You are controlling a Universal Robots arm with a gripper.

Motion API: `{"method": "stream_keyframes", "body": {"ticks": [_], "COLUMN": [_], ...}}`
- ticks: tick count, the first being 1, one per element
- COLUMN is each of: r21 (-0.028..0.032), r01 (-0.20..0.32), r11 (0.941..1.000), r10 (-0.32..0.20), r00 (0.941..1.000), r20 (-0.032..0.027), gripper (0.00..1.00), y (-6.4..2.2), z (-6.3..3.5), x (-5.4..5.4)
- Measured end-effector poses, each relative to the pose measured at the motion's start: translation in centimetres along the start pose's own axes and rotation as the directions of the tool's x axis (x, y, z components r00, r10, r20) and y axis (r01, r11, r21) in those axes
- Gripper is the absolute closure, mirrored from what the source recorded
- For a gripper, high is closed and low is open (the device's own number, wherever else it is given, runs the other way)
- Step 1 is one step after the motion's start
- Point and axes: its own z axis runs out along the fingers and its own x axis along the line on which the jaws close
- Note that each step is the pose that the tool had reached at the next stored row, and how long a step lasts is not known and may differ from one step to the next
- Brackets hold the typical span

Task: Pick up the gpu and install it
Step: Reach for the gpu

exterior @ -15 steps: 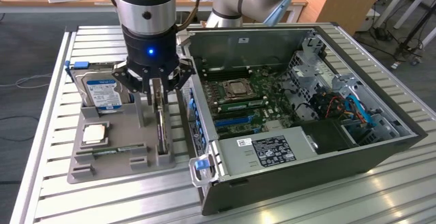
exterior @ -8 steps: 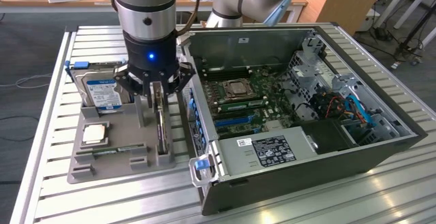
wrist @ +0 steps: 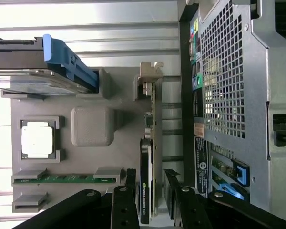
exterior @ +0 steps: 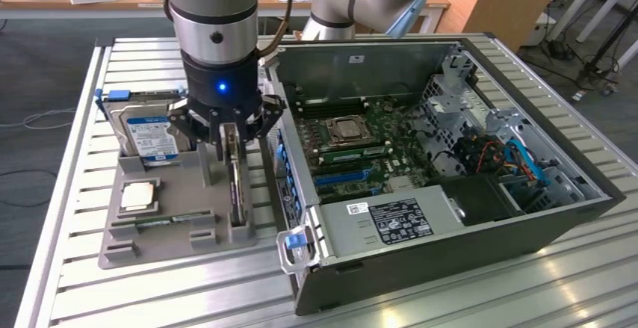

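The open computer case (exterior: 479,253) lies on its side, slots exposed. At its nine o'clock, the grey tray (exterior: 149,249) holds the graphics card (exterior: 237,186) upright on edge, so the gripper (exterior: 234,137), jaws spread, straddles it without pinching.

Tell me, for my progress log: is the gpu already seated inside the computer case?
No, the gpu stands on edge in the gray holder outside the computer case.
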Motion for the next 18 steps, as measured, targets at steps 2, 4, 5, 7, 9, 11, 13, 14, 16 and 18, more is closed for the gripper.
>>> {"method": "stream_keyframes", "body": {"ticks": [2,4,5,7,9,11,13,14,16,18], "r21": [0.0000,0.0001,0.0001,-0.0002,0.0000,0.0000,0.0000,0.0001,0.0000,0.0000], "r01": [0.000,0.000,0.000,0.000,0.000,0.000,0.000,0.000,0.000,0.000], "r11": [1.0000,1.0000,1.0000,1.0000,1.0000,1.0000,1.0000,1.0000,1.0000,1.0000], "r10": [0.000,0.000,0.000,0.000,0.000,0.000,0.000,0.000,0.000,0.000], "r00": [1.0000,1.0000,1.0000,1.0000,1.0000,1.0000,1.0000,1.0000,1.0000,1.0000], "r20": [0.0000,0.0000,-0.0001,0.0002,0.0000,0.0000,0.0000,-0.0001,0.0000,0.0000], "gripper": [0.63,0.63,0.63,0.63,0.63,0.63,0.63,0.63,0.63,0.63], "y": [-0.30,-0.51,-0.57,-0.59,-0.64,-0.69,-0.74,-0.76,-0.80,-0.84], "z": [-0.01,-0.02,-0.02,0.04,0.28,0.60,0.90,1.04,1.35,1.64], "x": [0.0,0.0,0.0,0.0,0.0,0.0,0.0,0.0,0.0,0.0]}}
